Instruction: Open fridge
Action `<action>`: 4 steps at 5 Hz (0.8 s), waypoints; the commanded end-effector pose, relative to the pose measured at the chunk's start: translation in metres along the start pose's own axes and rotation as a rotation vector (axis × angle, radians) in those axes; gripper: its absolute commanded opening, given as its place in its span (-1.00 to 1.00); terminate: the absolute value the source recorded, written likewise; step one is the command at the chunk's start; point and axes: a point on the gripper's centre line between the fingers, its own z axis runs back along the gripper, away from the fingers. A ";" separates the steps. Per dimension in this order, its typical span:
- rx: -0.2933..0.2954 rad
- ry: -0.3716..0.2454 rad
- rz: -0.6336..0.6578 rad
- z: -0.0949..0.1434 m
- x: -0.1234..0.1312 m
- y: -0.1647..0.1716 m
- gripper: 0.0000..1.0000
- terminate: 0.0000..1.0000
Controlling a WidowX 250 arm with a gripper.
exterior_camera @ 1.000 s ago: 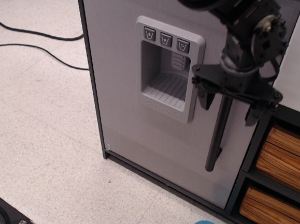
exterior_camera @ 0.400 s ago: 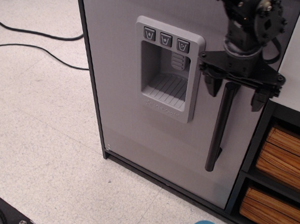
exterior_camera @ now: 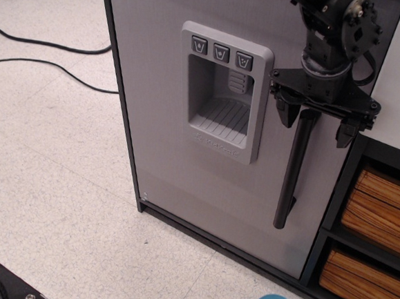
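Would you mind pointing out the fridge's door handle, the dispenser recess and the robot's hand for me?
door handle (exterior_camera: 291,177), main camera view, middle of the black vertical bar.
dispenser recess (exterior_camera: 220,116), main camera view, ribbed tray inside the recess.
hand (exterior_camera: 316,127), main camera view, midway between the two fingertips, at the handle's top.

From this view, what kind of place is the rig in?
Likely a robot lab with a toy kitchen set: a small toy fridge beside wood-grain drawers, on speckled tile floor with loose black cables.

Black arm (exterior_camera: 334,28), dark pronged jaws
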 end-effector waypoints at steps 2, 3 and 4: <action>-0.017 -0.078 -0.021 0.006 0.015 -0.009 -1.00 -1.00; -0.026 -0.076 -0.022 0.009 0.028 0.003 -1.00 -1.00; -0.046 -0.083 -0.038 0.020 0.019 0.007 -1.00 -1.00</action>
